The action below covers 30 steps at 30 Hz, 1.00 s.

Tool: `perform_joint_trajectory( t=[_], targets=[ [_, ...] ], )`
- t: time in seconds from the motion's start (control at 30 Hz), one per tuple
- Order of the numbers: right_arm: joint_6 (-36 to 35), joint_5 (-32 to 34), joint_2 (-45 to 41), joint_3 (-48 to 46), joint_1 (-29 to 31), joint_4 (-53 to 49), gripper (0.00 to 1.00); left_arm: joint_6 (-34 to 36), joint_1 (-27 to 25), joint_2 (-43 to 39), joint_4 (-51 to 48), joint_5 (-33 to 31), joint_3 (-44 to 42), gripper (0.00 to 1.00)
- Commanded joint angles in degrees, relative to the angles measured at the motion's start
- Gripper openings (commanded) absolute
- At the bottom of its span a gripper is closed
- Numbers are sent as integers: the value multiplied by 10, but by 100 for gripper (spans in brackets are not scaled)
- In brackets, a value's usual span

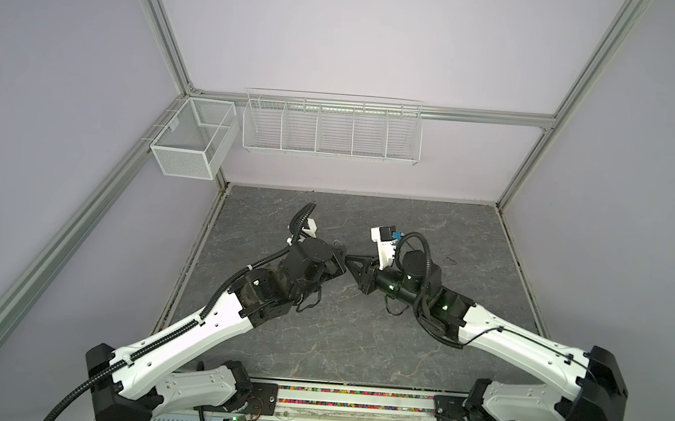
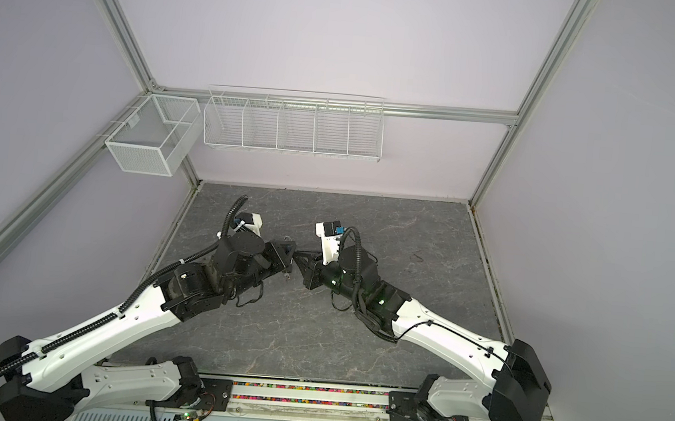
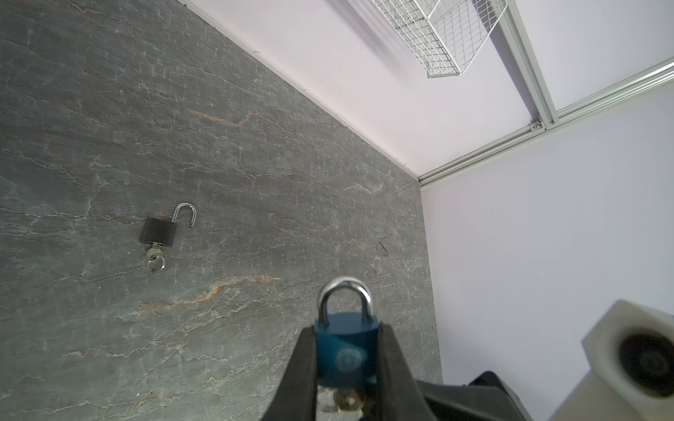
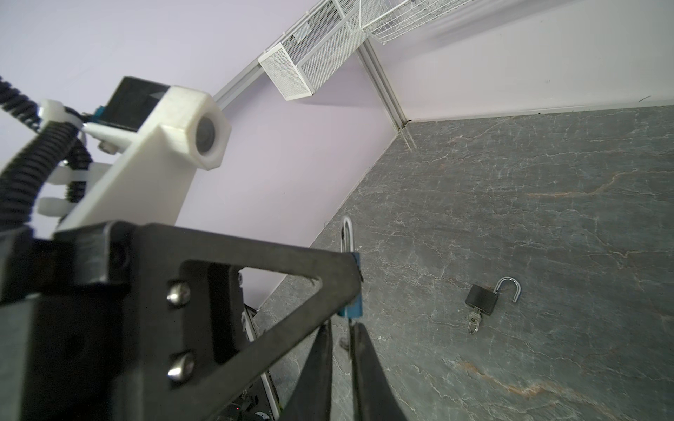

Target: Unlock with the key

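Bearing unreadable emblem point(image 3: 346, 359): blue padlock point(image 3: 343, 337).

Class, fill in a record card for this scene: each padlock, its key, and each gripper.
blue padlock: shackle closed, held by the left gripper
blue padlock's key: in its keyhole
black padlock: lying on the table, shackle open
black padlock's key: in its keyhole
left gripper: shut on the blue padlock
right gripper: tips at the blue padlock's key; grip unclear

Padlock point(image 3: 344, 350) held in left end effector point(image 3: 347, 330) above counter point(image 3: 255, 164); key point(image 3: 348, 401) set in its underside, at right end effector point(image 4: 343, 328) tips. Second padlock point(image 3: 159, 231), second key point(image 3: 155, 257) inserted, laid on counter, well apart.
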Motion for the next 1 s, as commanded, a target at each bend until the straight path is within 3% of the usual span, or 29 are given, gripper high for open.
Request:
perform_joint_trajectory(
  t=[0.0,0.97],
  targets=[
    [10,-14,-10,-8,-2,23,15,1,3,6,14,9,15,0],
    [42,-49,26,-3,-9,51,11,-20,3,-3,39,17,1,0]
  ],
)
